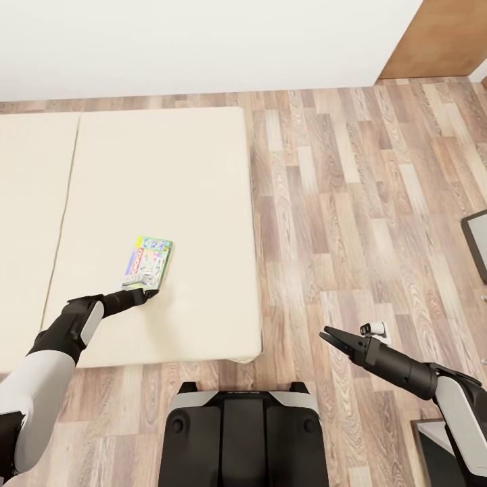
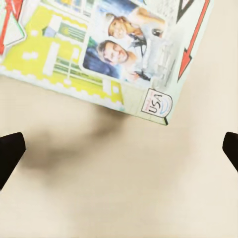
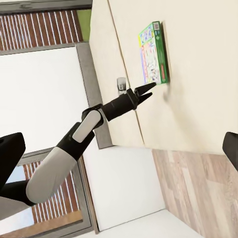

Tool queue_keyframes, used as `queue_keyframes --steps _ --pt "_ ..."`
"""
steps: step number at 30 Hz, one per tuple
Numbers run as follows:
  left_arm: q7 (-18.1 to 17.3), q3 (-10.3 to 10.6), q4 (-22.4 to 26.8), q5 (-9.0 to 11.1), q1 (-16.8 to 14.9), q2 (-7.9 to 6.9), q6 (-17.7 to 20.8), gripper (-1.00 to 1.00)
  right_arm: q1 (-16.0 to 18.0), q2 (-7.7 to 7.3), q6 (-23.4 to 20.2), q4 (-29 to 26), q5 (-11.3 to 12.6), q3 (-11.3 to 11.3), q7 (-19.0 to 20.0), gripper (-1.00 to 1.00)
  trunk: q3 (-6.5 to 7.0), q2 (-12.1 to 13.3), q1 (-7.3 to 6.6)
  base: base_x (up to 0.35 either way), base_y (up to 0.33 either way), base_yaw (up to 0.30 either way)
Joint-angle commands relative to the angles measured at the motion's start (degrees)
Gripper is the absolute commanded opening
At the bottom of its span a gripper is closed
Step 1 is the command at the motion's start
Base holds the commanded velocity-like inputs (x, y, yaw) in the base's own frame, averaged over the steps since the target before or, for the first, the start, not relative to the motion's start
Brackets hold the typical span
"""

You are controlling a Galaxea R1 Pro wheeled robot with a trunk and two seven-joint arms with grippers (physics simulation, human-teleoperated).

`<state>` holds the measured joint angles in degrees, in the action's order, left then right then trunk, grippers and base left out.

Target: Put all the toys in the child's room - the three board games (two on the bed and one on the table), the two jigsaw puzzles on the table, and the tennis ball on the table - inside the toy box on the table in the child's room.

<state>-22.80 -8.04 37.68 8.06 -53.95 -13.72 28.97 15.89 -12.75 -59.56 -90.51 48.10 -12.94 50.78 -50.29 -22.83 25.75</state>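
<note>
Nearest the head camera sits the robot's dark base (image 1: 243, 433), parked on the wooden plank floor (image 1: 352, 223) at the foot edge of the bed (image 1: 169, 203).

The right gripper (image 1: 333, 336) hangs over the floor to the right of the bed, with its two dark fingers parted a little and nothing between them. In the right wrist view its own fingertips (image 3: 10, 153) sit at opposite edges of the picture, well apart.

The left arm reaches forward over the beige mattress. The left gripper (image 1: 145, 293) is low over the bedding, just at the near short edge of the board game (image 1: 147, 262); whether it touches the box cannot be told from the head view. In the left wrist view the dark fingertips (image 2: 10, 151) stand wide, one at each side of the frame, with bare mattress between them, and the corner of the board game (image 2: 114, 49) lies just beyond them, not between them. The right wrist view shows the left gripper (image 3: 144, 91) with its fingers spread, its tips close to the end of the board game (image 3: 152, 52).

The board game is a thin flat box printed in green, yellow and white with red arrows and a photo of two people, lying flat on the mattress, slightly angled. A seam (image 1: 64, 216) runs along the bedding to its left. Beyond the bed stands a white wall (image 1: 203, 40), with a brown wooden panel (image 1: 439, 37) at the far right.
</note>
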Motion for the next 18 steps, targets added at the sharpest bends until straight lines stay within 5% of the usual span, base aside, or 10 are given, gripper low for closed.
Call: queue_keyframes --steps 1,18 --pt "-0.06 -0.14 0.03 0.47 -0.02 0.01 0.49 1.0 0.02 0.0 -0.2 -0.01 -0.2 -0.06 0.28 1.0 -0.06 -0.08 0.04 0.03 0.043 0.0" --pt "-0.07 -0.14 0.03 0.47 0.0 0.03 0.54 1.0 0.02 0.0 -0.2 -0.01 -0.2 -0.07 0.28 1.0 -0.06 -0.08 0.04 0.004 0.061 0.0"
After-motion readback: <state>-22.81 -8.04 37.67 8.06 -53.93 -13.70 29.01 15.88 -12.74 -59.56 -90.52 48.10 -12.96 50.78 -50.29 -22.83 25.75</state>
